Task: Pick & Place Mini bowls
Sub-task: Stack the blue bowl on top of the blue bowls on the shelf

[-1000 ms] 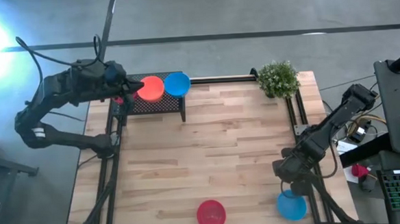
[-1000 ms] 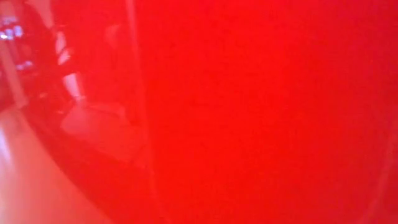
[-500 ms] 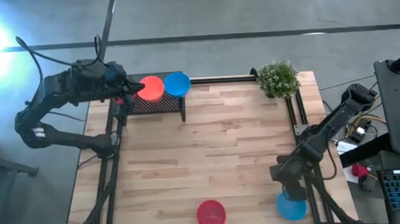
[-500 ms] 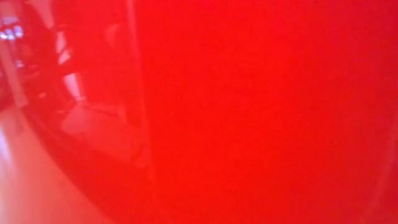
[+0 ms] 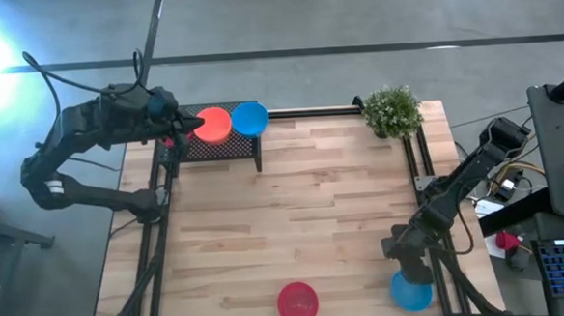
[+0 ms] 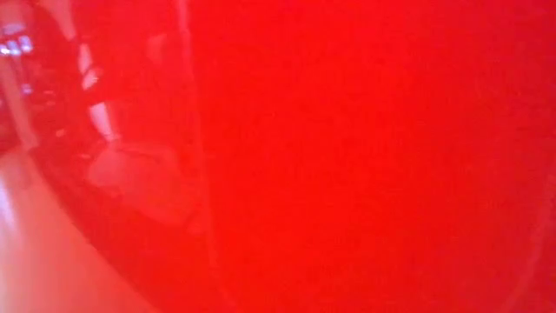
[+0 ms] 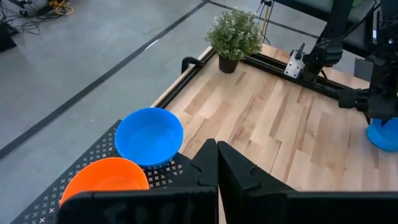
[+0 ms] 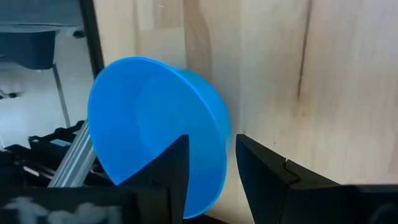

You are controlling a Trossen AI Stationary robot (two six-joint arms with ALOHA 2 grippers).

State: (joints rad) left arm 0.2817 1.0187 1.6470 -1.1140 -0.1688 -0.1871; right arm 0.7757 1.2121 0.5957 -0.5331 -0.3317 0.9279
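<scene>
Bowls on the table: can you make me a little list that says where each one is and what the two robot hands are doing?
orange bowl: on the black rack at the far left corner
blue bowl on rack: beside the orange one
red bowl: near edge of the table, alone
blue bowl by right arm: near right corner
left gripper: shut, by the rack
right gripper: open, at the blue bowl's rim
plant: far right corner

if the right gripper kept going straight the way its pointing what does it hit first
Most likely the blue bowl at the table's near right edge: the right gripper stands open just short of its rim, one finger over the bowl, the other over bare table. Depth is unclear.
</scene>
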